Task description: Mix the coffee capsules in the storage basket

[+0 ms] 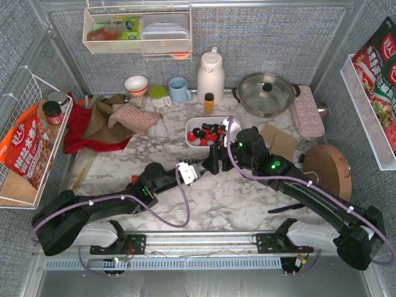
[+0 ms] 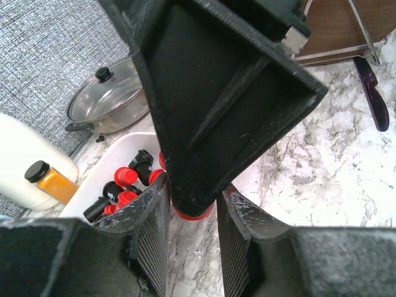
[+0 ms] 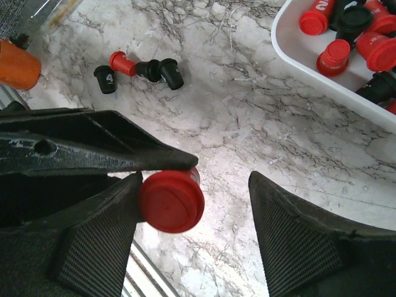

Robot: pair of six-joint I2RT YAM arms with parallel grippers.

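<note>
Two robot arms meet at the middle of the marble surface, just in front of the white storage basket. The basket sits toward the far edge and holds a heap of red and black coffee capsules. The left hand pinches one red capsule at a narrow spread. The right hand stands wide around it, one pad touching the capsule and the other well apart.

We judge this a handover. The right hand should centre on the capsule and close squarely before the left lets go, or the capsule could roll away.

A few loose capsules lie on the surface nearby. Along the far edge stand a lidded pot, a white jug and cups. Crumpled cloths fill the far left corner. Grey walls hung with wire racks enclose everything.
</note>
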